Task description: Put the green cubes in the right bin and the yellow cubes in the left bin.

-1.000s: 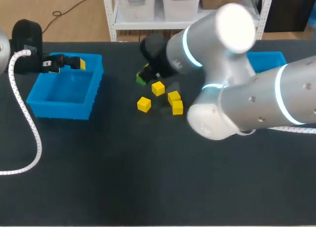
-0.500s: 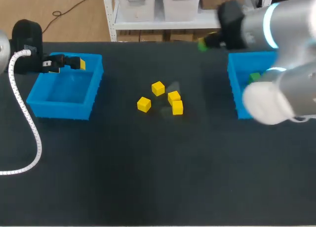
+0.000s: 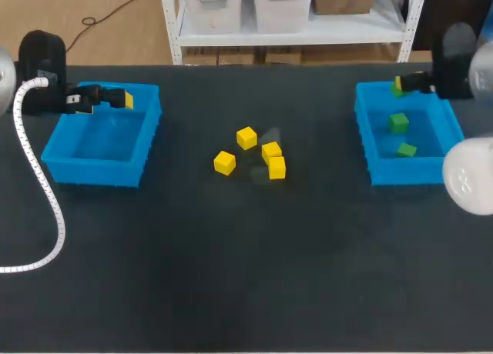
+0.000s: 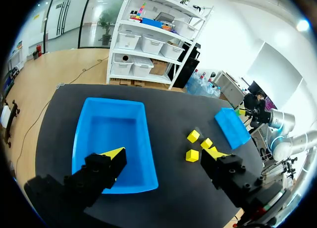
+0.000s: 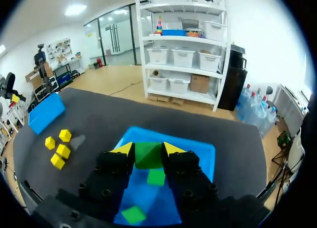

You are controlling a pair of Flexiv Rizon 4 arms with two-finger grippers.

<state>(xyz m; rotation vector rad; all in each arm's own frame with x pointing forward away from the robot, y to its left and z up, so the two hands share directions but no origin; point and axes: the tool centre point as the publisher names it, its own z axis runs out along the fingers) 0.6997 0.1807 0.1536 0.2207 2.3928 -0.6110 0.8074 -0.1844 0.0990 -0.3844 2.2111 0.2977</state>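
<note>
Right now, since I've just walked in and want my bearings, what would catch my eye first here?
The right end effector, shut on a green cube, hangs above the right bin, where two green cubes already lie. On the middle of the table sit four yellow cubes in a cluster, and the left end effector hovers open above the back edge of the left bin.

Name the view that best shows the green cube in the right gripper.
The right wrist view: the small green cube sits large between the fingers of the right gripper, above the blue plastic bin. The head view shows only a speck; in the left wrist view it is too small to tell.
</note>
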